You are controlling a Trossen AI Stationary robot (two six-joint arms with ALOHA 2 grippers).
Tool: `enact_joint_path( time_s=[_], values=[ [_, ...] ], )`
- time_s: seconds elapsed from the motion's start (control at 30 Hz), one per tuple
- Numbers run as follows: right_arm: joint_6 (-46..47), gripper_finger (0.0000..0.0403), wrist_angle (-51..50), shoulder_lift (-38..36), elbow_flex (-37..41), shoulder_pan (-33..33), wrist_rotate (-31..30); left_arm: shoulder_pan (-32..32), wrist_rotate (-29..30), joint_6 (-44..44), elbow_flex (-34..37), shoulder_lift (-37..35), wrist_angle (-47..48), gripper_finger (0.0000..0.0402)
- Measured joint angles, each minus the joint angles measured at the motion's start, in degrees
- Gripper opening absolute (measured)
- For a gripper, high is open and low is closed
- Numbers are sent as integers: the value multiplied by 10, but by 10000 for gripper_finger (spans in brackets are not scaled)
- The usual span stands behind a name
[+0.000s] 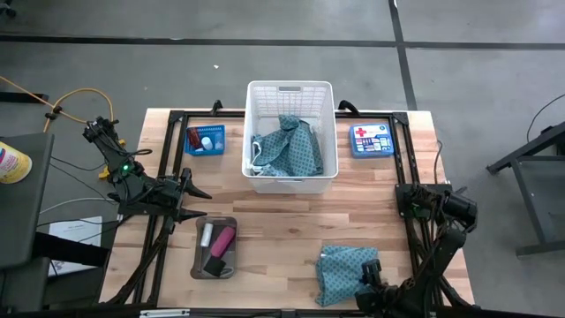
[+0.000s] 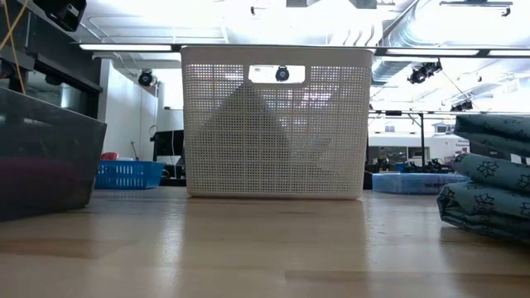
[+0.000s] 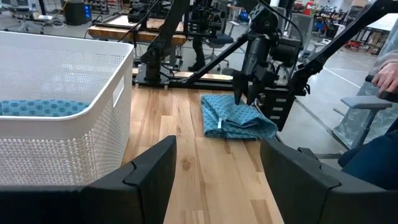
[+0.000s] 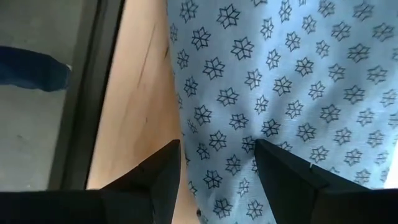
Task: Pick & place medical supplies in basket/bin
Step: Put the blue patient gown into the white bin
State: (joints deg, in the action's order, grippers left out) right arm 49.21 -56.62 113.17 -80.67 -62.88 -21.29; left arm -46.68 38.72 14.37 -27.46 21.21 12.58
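Note:
A folded teal dotted cloth [image 1: 342, 272] lies flat on the table at the near right. My right gripper [image 4: 216, 146] is open and points steeply down over the cloth's right part, near one edge; the left wrist view shows it too [image 3: 245, 96]. A second teal cloth [image 1: 290, 146] lies crumpled inside the large white basket [image 1: 252, 132]. The grey tray [image 1: 198, 252] holds a pink cylinder [image 1: 222, 238], a white tube [image 1: 207, 234] and a black block [image 1: 215, 263]. My left gripper [image 1: 201, 201] waits open and level at the left, above the tray's far end. My right gripper comes at the folded cloth's top layer [image 4: 230, 124] from above with its fingers spread apart. Whether the fingertips [image 3: 239, 99] touch the cloth or stand just above it, I cannot tell.
A small blue mesh basket [image 1: 205, 140] stands at the far left and a flat blue first-aid box [image 1: 372, 140] at the far right. Bare wood lies between tray, cloth and white basket. A person's hand [image 3: 387, 74] shows beyond the table's near edge.

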Motion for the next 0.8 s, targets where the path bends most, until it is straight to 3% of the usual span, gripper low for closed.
enact_joint_path(
  time_s=[0.5,0.8],
  values=[
    [-5,194,-7,42,0,9,-68,0,-1,0,0,0,0,224],
    [37,194,-50,35,-15,9,-67,0,-2,0,0,0,0,224]
  ],
)
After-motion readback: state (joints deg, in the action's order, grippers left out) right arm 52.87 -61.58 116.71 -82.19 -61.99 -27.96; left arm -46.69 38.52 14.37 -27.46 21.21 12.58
